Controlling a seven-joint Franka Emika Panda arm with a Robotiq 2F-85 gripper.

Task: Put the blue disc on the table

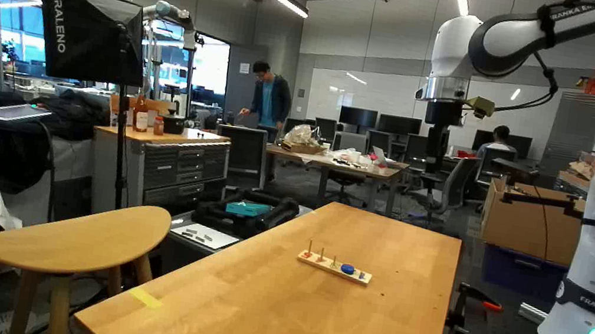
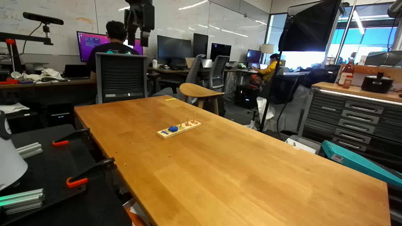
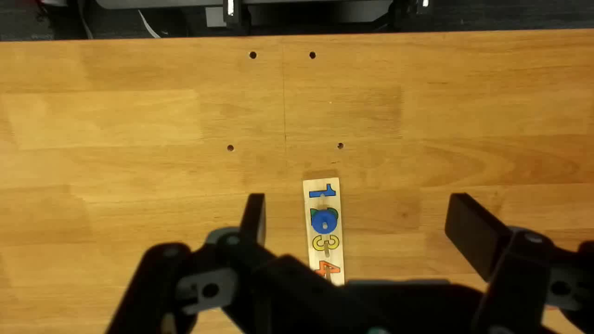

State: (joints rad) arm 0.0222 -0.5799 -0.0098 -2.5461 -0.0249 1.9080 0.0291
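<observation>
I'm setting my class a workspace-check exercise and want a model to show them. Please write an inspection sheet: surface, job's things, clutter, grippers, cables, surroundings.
Surface: light wood table, small dark holes, yellow tape near one edge.
Job's things: blue disc on a peg of the numbered board, not yet down on the table.
Clutter: beyond the table, a bottle and dark pot on a drawer cabinet.
Grippers: gripper above the table, fingers wide apart, nothing held.
Cables: dark cable looping by the arm.
Surroundings: standing person, seated person in yellow, softbox, office chair.
</observation>
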